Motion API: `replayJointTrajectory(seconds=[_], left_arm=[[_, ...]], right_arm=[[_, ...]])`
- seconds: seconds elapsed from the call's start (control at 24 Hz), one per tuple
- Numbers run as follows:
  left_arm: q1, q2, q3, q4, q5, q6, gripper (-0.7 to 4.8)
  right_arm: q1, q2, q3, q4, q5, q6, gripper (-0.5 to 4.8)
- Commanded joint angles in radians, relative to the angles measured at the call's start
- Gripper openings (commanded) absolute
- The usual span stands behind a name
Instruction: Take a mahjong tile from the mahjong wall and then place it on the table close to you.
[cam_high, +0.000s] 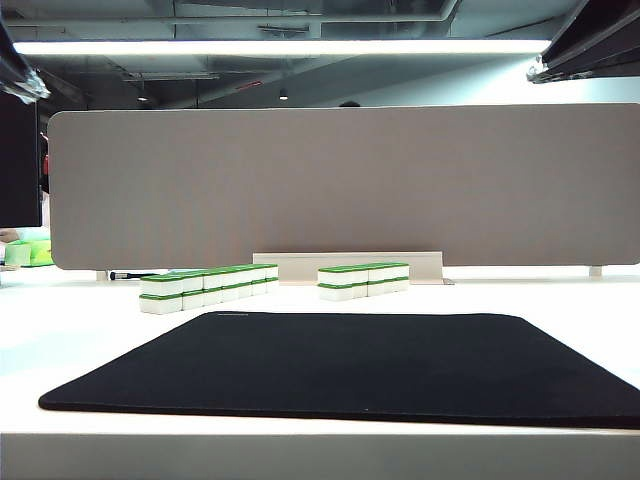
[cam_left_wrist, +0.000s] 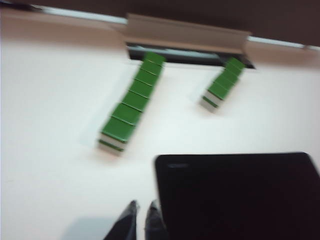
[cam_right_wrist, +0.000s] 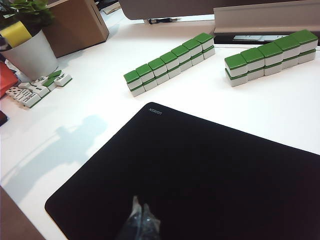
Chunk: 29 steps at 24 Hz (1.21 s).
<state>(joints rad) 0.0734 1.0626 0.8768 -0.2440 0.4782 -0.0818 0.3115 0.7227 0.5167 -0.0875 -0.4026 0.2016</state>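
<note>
Both left gripper (cam_left_wrist: 141, 216) and right gripper (cam_right_wrist: 141, 216) jaws closed, holding nothing.

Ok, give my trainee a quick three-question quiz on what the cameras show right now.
1. True or false: the mahjong wall stands in two separate rows, two tiles high.
2. What lies on the table in front of the wall? A) black mat B) metal tray C) cardboard box
3. How do the jaws of the left gripper and the right gripper stand, and what do they hold?

Key: 1 true. 2 A, the black mat. 3 Both shut, holding nothing.
</note>
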Motion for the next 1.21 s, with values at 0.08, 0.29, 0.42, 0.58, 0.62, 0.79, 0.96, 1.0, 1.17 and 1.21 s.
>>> replayJointTrajectory(seconds=[0.08,0.29,0.42,0.58,0.62,0.79,0.96,1.0,1.17,1.21], left_arm=[[-0.072,0.064,0.025,0.019,0.151,0.047,0.26],[-0.282,0.069,0.025,0.021,0.055,0.181,0.26],[-0.418,0.075,0.024,0.018,0.023,0.179,0.26],[-0.545,0.08,0.024,0.005,-0.056,0.179,0.26],[-0.554,0.082,0.024,0.005,-0.109,0.179,0.26],[-0.535,0.082,0.025,0.005,-0.273,0.179,0.31],[-0.491,0.098,0.034,0.005,-0.286,0.18,0.87],[-0.484,0.104,0.041,0.003,-0.29,0.18,0.87],[-0.464,0.124,0.07,-0.017,-0.301,0.183,0.87],[-0.463,0.131,0.077,-0.018,-0.303,0.183,0.87]], right_arm=[[0.001,-0.002,0.003,0.008,-0.004,0.0,-0.01],[0.001,-0.002,0.003,0.005,-0.004,0.0,-0.01],[0.001,-0.002,0.003,0.003,-0.019,0.0,-0.01],[0.002,-0.002,0.003,0.002,-0.023,0.0,-0.01],[0.001,-0.002,0.003,0.002,-0.023,0.0,-0.01],[0.002,-0.002,0.003,0.001,-0.027,0.0,-0.01],[0.002,-0.002,0.003,-0.023,-0.025,0.0,-0.01],[0.002,-0.002,0.003,-0.029,-0.026,0.0,-0.01],[0.002,-0.002,0.003,-0.044,-0.026,0.0,-0.01],[0.001,-0.002,0.003,-0.047,-0.025,0.0,-0.01]])
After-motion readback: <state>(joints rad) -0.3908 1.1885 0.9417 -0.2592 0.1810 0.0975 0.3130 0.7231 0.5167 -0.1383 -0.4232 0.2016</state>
